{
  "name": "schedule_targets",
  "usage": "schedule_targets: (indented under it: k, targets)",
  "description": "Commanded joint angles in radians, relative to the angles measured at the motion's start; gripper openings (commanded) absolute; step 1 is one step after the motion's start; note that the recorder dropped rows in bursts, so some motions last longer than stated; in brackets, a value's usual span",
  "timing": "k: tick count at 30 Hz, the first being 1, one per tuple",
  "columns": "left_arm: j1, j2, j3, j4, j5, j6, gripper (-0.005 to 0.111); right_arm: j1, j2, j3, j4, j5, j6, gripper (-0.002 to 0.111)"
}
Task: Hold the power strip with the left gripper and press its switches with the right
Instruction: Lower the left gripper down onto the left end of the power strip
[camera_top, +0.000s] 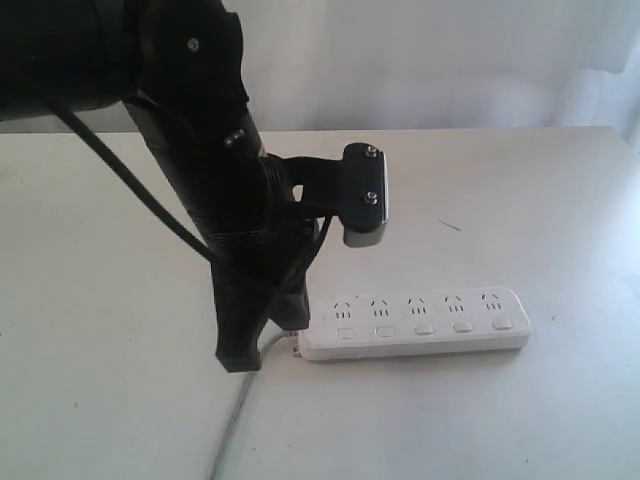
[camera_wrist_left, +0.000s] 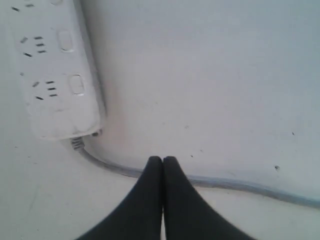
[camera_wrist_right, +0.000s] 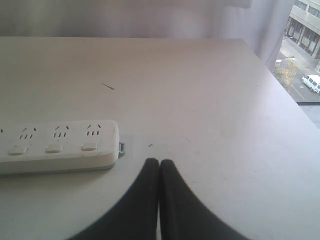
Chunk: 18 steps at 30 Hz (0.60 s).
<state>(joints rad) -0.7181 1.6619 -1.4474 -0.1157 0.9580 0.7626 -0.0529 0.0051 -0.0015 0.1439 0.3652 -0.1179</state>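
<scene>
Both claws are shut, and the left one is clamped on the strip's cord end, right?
Not quite. The left claw and right claw are shut, but the left one is clamped on nothing: the left wrist view shows its closed tips apart from the strip, beside its cord end.

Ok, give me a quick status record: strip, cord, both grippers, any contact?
power strip: flat on the table, sockets up
switches: five in a row, none being pressed
left gripper: jaws shut, empty, by the strip's cord end, clear of the strip
right gripper: jaws shut, empty, held back from the strip, well above the table, not touching
cord: leaves one end, runs past the left gripper
hold: not yet made
</scene>
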Motion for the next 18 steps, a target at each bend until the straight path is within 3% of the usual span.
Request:
schedule_targets:
  k: [1, 7, 9, 12, 15, 16, 17, 18]
  targets:
    - [-0.004, -0.008, -0.007, -0.018, -0.049, -0.102, 0.000, -0.005, -0.005, 0.002, 0.000, -0.013, 0.002, 0.000]
    - [-0.004, -0.008, -0.007, -0.044, -0.063, -0.067, 0.000, -0.005, -0.005, 0.002, 0.000, -0.013, 0.002, 0.000]
    - [-0.004, -0.008, -0.007, -0.060, -0.049, -0.041, 0.007, -0.005, -0.005, 0.002, 0.000, -0.013, 0.002, 0.000]
    - [-0.004, -0.008, -0.007, -0.070, -0.053, 0.021, 0.036, -0.005, -0.005, 0.002, 0.000, -0.013, 0.002, 0.000]
    - [-0.004, -0.003, -0.007, -0.072, -0.087, 0.049, 0.085, -0.005, -0.005, 0.002, 0.000, -0.013, 0.002, 0.000]
    - [-0.004, 0.002, -0.007, -0.069, -0.108, 0.045, 0.096, -0.005, -0.005, 0.002, 0.000, -0.013, 0.002, 0.000]
    - [-0.004, 0.006, -0.007, -0.069, -0.125, 0.043, 0.105, -0.005, -0.005, 0.002, 0.000, -0.013, 0.002, 0.000]
    - [-0.004, 0.020, -0.007, -0.060, -0.143, 0.042, 0.105, -0.005, -0.005, 0.002, 0.000, -0.013, 0.002, 0.000]
